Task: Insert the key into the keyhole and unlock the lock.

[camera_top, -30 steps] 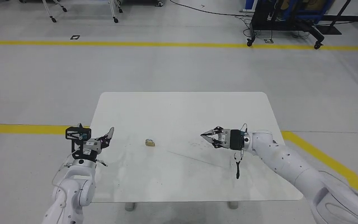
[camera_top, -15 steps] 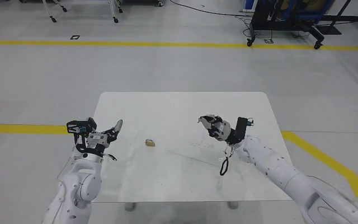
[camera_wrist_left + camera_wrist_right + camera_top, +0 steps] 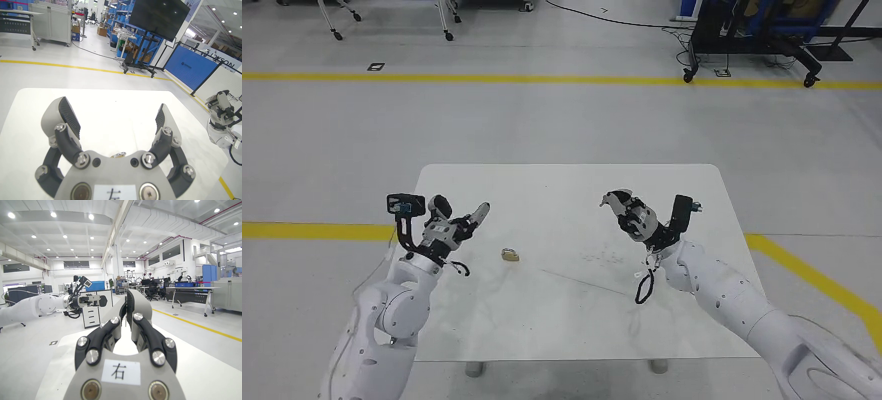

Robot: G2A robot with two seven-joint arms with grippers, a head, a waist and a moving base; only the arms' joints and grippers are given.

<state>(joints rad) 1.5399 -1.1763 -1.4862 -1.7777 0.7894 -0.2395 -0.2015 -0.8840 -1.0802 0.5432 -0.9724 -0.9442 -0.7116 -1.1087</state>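
Looking down from the top: white table with a small brass lock lying on it, left of centre and nearer the front edge than the back. Nothing touches the lock.

Left gripper hangs over the table's left edge, near the lock but apart from it, and points in across the table. Its fingers are spread wide with nothing between them. From the left wrist, the same gripper shows both ribbed pads well apart over bare tabletop. A bit of the lock peeks out just past the gripper's base plate.

Right gripper sits over the right half of the table, well apart from the lock. From the right wrist, this gripper has its fingers pressed together. A thin dark strip shows edge-on, pinched between the pads. It is too small to tell whether that strip is the key.

Each wrist camera catches the other arm: the right gripper at the far table edge, and the left gripper across the table.

A black cable hangs in a loop from the right arm above the tabletop. A yellow line crosses the floor behind the table.
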